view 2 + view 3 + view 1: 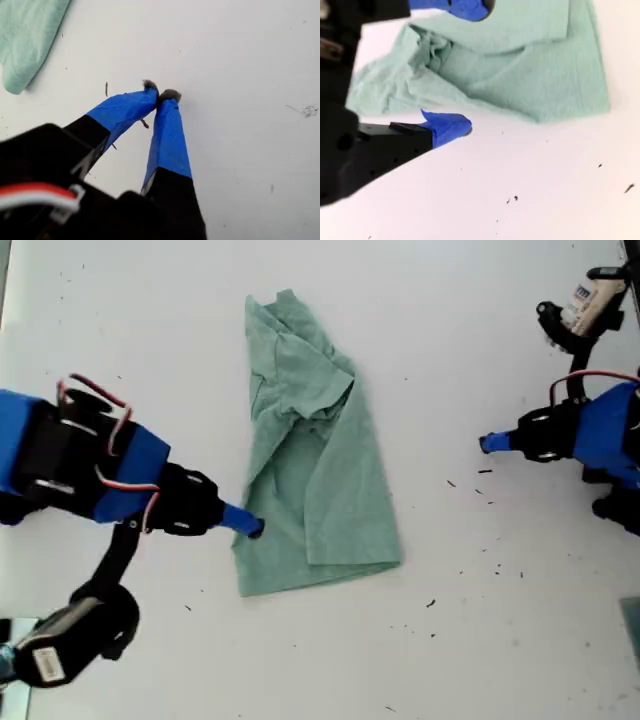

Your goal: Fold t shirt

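My second gripper (470, 65) is spread wide w/ the t shirt (315, 465) edge between its tips: pinch low. My first gripper (161, 95) is pressed together, holding nothing, shirt well off.

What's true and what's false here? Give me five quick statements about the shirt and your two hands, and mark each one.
1. My first hand is shut with nothing in it. True.
2. My second hand is shut on the t shirt. False: it is open at the shirt's edge, gripping nothing.
3. The t shirt lies spread flat with both sleeves out. False: it is folded lengthwise into a narrow, rumpled strip.
4. In the exterior view, the t shirt lies between the two arms. True.
5. My first hand touches the t shirt. False: it sits apart from it, over the bare table.
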{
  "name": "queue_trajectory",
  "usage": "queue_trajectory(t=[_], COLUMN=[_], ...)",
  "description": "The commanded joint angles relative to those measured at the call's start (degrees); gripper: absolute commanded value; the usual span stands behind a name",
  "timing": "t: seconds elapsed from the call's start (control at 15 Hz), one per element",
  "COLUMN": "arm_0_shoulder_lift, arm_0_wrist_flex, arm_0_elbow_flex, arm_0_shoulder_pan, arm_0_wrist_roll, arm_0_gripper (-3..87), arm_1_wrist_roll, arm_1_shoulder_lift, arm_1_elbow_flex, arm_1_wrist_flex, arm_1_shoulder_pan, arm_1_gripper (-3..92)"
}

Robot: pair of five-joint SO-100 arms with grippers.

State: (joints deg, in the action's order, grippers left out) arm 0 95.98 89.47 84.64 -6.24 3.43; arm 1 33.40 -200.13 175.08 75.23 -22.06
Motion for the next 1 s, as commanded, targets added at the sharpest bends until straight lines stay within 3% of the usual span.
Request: queue_trajectory(t=[0.0,0.13,0.2,0.27,0.53,0.73,0.93], arm_0_shoulder_lift=[-5.62,-12.13,-13.62,-13.54,-1.76,14.94,21.8], arm_0_wrist_flex=[-5.27,-12.66,-15.29,-16.44,-17.05,-9.14,-8.53], arm_0_elbow_flex=[3.43,7.29,9.05,10.28,13.89,13.97,14.06], arm_0_shoulder_pan=[1.67,1.05,1.05,0.97,0.97,5.27,7.91], arm_0_wrist_roll=[-2.64,-2.11,-1.05,0.26,1.23,0.97,-1.58], arm_0_gripper=[30.3,28.1,19.3,-0.1,-0.1,-0.1,-0.2], arm_1_wrist_roll=[0.18,0.26,0.26,0.26,0.44,0.44,0.44], arm_1_shoulder_lift=[-0.7,-0.7,-0.7,-0.7,-0.7,-0.7,-0.7], arm_1_elbow_flex=[2.29,2.29,2.29,2.29,2.37,2.37,2.37], arm_1_wrist_flex=[0.35,0.35,0.35,0.35,0.26,0.26,0.26], arm_1_shoulder_pan=[0.26,0.53,0.7,0.79,0.79,0.88,0.97], arm_1_gripper=[2.5,2.5,2.5,2.5,2.5,2.5,2.5])
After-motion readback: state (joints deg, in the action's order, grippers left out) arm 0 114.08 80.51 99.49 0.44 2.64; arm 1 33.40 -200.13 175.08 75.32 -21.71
